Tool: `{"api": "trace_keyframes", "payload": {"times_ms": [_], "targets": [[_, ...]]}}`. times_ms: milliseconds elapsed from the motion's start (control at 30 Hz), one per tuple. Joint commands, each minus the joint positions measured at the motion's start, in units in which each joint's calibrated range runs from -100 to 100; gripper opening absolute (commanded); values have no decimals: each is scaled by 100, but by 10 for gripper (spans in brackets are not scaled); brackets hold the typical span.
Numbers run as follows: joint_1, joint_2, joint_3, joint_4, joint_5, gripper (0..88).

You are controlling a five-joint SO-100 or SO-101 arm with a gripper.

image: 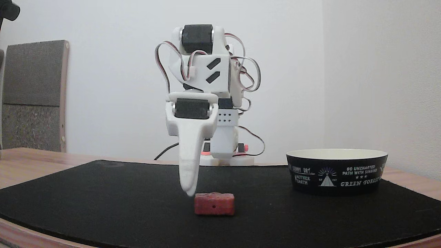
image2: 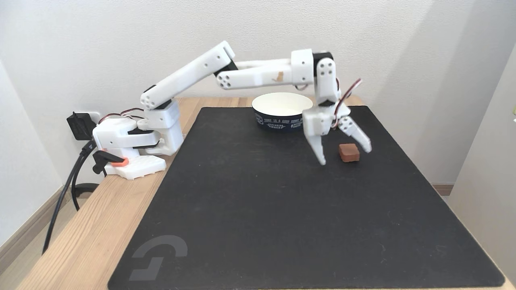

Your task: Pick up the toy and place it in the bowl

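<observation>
**Beside the toy: jaws spread to straddle it**

On the black mat (image2: 282, 225), your gripper (image2: 344, 156) hangs w/ jaws apart, still off to one side of the toy (image2: 349, 152), not yet ready to clamp. The bowl (image2: 282, 105) sits nearby, w/ nothing inside yet.

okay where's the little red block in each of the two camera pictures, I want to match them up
Low front fixed view: the toy sits low and centre on the black mat, just right of the end effector tip.
High side fixed view: the toy lies right of centre on the mat, seemingly between the open end effector fingers.
Shared landmark: the bowl, at the right in the low view, up centre at the mat's far edge in the high view.
</observation>
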Motion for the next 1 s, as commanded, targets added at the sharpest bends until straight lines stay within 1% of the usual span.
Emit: {"api": "trace_keyframes", "payload": {"times_ms": [0, 400, 500, 600, 767, 833, 933, 967], "targets": [[-257, -47, -78, -114, 10, 404], [-232, -30, -78, -368, -32, 401], [-190, -22, -60, -377, -147, 401], [-190, -22, 3, -377, -147, 400], [-199, 295, -78, -360, -147, 400], [-199, 420, -78, -368, -147, 373], [-207, 428, -87, -377, -147, 295], [-207, 428, -87, -385, -147, 256]]}}
